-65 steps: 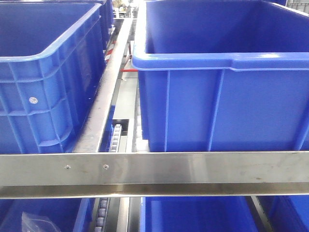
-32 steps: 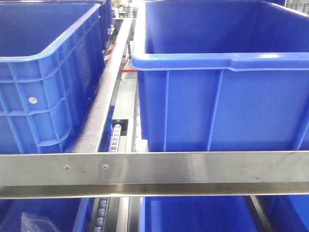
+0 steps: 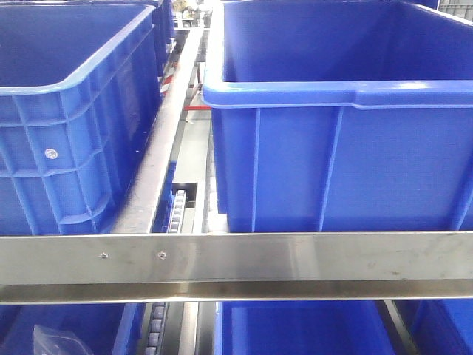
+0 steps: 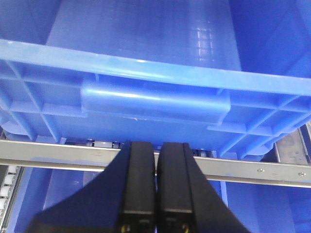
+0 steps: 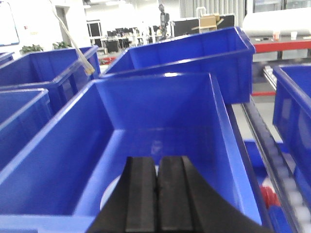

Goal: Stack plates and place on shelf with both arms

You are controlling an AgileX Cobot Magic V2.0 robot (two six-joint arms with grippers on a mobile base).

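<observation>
One pale plate (image 5: 111,191) lies on the floor of a blue bin (image 5: 73,160) in the right wrist view; only a sliver of its rim shows to the left of the black fingers. My right gripper (image 5: 157,159) hangs shut above that bin with nothing between its fingers. In the left wrist view, my left gripper (image 4: 155,143) is also shut and empty, its tips level with a steel shelf rail (image 4: 257,171) below the handle of another blue bin (image 4: 155,99). The front view shows no plate and neither gripper.
Two large blue bins (image 3: 66,111) (image 3: 340,148) stand side by side on the shelf behind a steel crossbar (image 3: 295,259). Roller tracks (image 3: 175,211) run between them. More blue bins sit on the level below, one holding a clear plastic bag (image 3: 55,342).
</observation>
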